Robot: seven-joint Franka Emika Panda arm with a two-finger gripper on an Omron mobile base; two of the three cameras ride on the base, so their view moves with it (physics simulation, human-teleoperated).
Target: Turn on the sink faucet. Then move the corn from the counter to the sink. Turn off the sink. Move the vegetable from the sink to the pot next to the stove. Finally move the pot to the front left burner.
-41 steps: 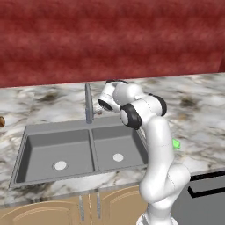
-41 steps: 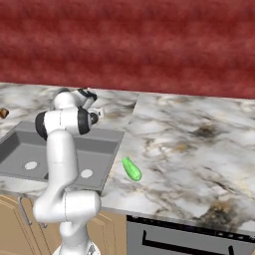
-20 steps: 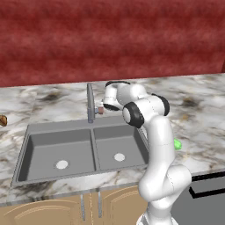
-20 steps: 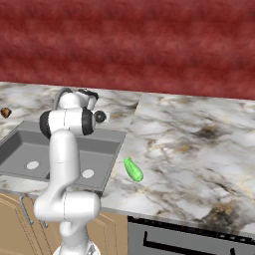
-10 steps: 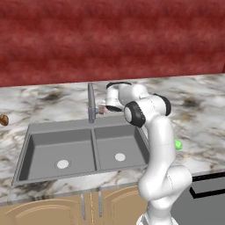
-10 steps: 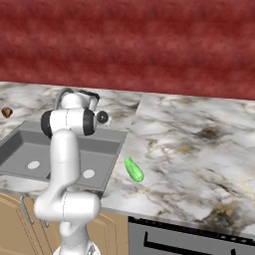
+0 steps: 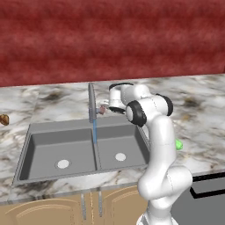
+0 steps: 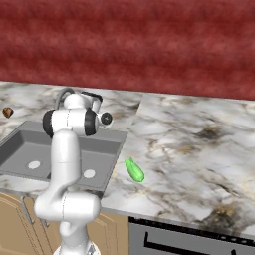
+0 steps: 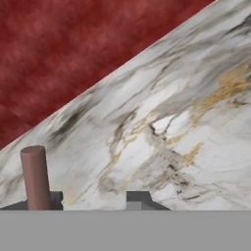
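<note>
Marble counter (image 8: pixel 199 149) spreads to every side of the gripper (image 7: pixel 105 109), which hangs over its back strip behind the sink (image 7: pixel 30 132). The sink's two basins lie in front of and below the gripper. One faucet (image 7: pixel 91 103) stands just to the gripper's left, with a thin blue stream of water (image 7: pixel 94 132) falling from the spout onto the divider between the basins, so the first step looks done.

The next move turns on the single corn (image 8: pixel 134 170). It lies on the counter well to the gripper's right, lower and nearer the front edge, just past the sink's right rim. Its long axis runs roughly front to back, slightly slanted. There is one arm, so that arm must swing right and down.

One small brown lump (image 7: pixel 3 119) sits far to the gripper's left.

In the hand view the reddish lever (image 9: pixel 35 176) stands beside one fingertip. The tips are moderately apart, with bare marble between them and nothing held.
</note>
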